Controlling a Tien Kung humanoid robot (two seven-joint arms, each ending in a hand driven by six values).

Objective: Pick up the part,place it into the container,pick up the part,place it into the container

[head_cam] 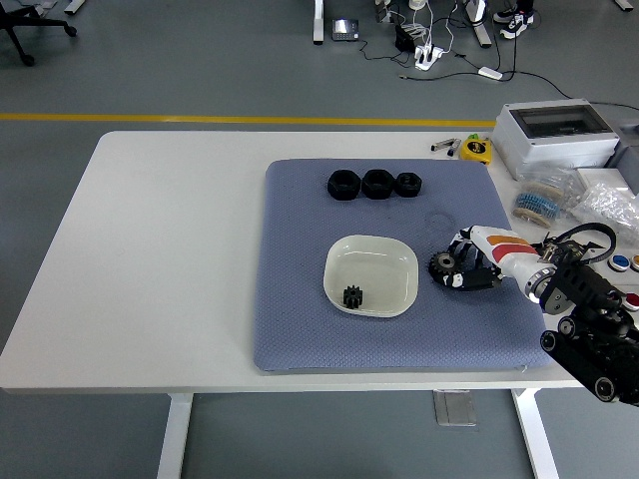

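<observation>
A white bowl (394,257) sits in the middle of the blue-grey mat (300,319), with a small black gear (351,296) lying inside it near the front. Just right of the bowl, a larger black gear (443,266) lies on the mat. My right hand (466,267) comes in from the right with its fingers curled around that gear, which still rests on the mat. The left arm is out of view.
Three black ring-shaped parts (375,184) stand in a row at the mat's back. A yellow tape measure (475,149), a grey box (555,133) and bags of small parts (555,203) crowd the table's right side.
</observation>
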